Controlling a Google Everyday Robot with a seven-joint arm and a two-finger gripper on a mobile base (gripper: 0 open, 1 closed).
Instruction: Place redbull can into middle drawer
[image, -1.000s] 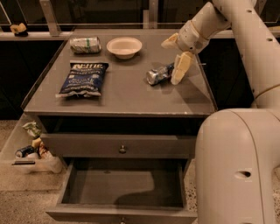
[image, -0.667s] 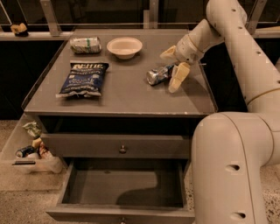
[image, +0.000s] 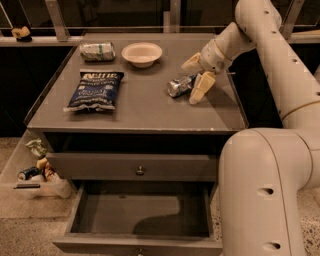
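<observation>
I am holding my jaws low over the right rear part of the counter, spread wide apart and gripping nothing. One finger is pointing left above the redbull can, and the other finger is reaching down to the counter just beside the can's right end; whether it is touching the can, I cannot tell. The can is lying on its side, its silver end facing front-left, partly in the gap between my fingers. My arm is coming in from the right.

Below the counter's front edge, the middle drawer is standing pulled out, showing its bare grey floor, while the drawer above it is sitting closed, its knob facing front. Well apart from the can, a blue chip bag is lying on the left, and behind it a green-striped can is lying beside a white bowl.
</observation>
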